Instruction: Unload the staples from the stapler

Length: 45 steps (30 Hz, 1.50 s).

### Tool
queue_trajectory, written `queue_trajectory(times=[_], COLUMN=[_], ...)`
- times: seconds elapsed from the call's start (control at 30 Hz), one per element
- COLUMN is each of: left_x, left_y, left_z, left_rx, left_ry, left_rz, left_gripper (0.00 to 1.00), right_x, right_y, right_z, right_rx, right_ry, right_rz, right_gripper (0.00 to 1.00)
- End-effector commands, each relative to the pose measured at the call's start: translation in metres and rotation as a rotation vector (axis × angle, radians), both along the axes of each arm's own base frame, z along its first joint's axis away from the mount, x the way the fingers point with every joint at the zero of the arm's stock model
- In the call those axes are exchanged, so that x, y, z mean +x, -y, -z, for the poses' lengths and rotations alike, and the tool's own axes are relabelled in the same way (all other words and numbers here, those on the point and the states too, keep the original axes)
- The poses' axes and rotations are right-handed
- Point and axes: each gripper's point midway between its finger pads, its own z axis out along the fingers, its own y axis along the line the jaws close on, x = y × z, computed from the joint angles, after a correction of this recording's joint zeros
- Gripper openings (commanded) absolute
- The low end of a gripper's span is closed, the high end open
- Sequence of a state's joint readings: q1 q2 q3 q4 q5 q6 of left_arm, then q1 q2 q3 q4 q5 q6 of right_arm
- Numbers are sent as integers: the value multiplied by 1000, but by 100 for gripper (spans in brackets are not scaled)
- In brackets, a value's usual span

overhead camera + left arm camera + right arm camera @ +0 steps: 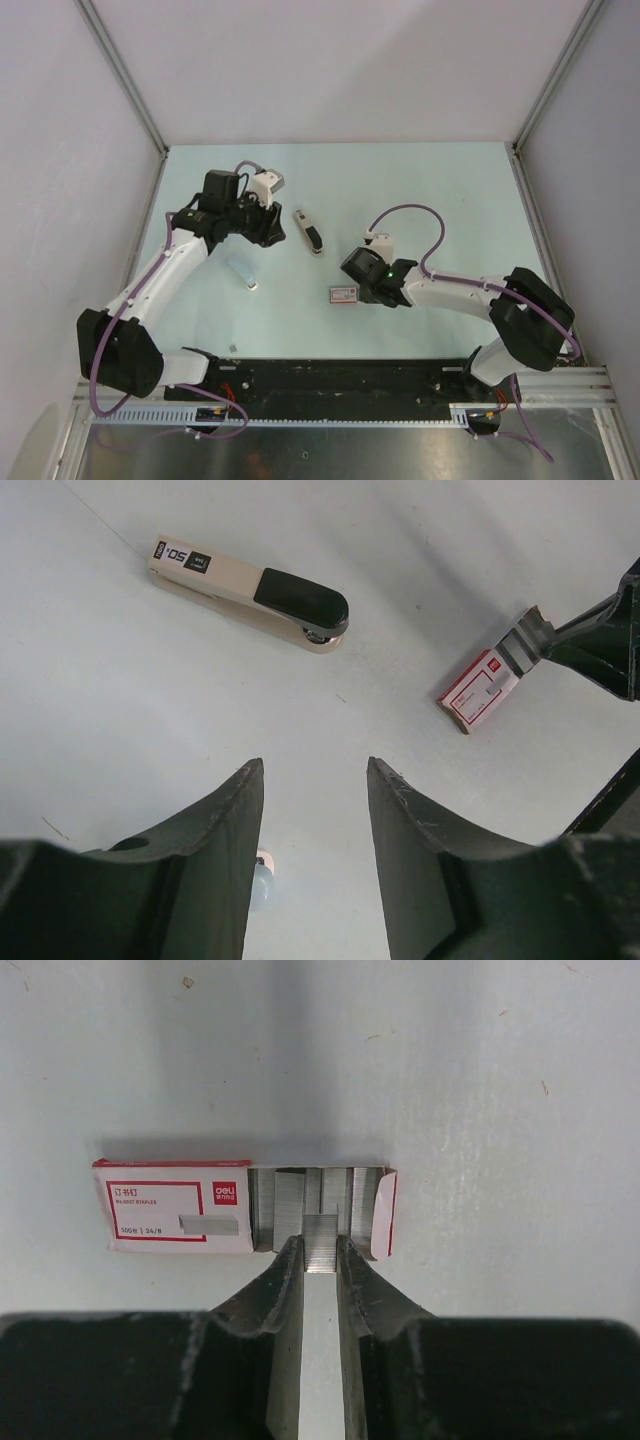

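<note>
Stapler (310,232): slim, pale silver-grey body, black top part at one end, printed label at the other; lies flat mid-table between both arms, untouched. Left gripper (310,770): fingers spread, empty. Right gripper (320,1250): pinching staple strip (320,1238) at open red-and-white staple box (160,1208)

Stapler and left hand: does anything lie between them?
Nothing. The left wrist view shows only bare table between the left hand and the stapler.
</note>
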<state>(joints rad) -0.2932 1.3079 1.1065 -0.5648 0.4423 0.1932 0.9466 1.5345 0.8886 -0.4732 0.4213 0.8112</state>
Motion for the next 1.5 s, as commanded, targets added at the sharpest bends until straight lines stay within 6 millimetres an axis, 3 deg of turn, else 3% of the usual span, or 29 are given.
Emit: queue_trajectory(times=[0.0,1.27,1.47], left_x=[-3,-7,-8], left_y=[3,4,5], left_z=[-14,-16,-16], left_rx=[9,19,18], left_ry=[74,84,83], left_rz=[61,75,78], left_gripper=[50,50,50], right_x=[11,5,5], right_y=[-9,-10,-12], right_z=[-11,5,6], right_rx=[38,20,24], right_ry=[30,-19,-22], right_rz=[18,12,10], right_gripper=[0,2,6])
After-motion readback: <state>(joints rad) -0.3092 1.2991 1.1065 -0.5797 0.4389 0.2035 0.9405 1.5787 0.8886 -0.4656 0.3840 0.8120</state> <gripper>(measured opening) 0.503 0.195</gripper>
